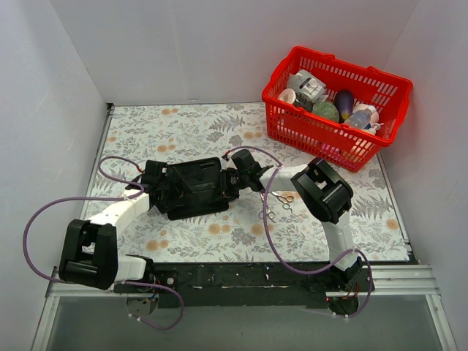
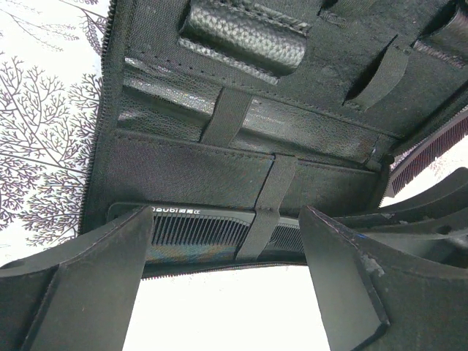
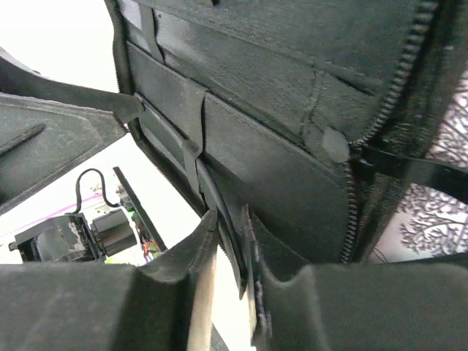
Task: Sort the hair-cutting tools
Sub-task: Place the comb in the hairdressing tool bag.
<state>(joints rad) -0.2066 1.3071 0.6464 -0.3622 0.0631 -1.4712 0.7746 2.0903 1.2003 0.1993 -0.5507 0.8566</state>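
Both grippers are meeting at the open black case, mid-frame.
The left gripper is hovering wide open and empty over the strapped-in comb. The right gripper is sitting barely parted around the comb's end (whether it is gripping, I cannot tell). The scissors are lying right of the case.

The left gripper and right gripper flank the black case (silver scissors lie to its right).
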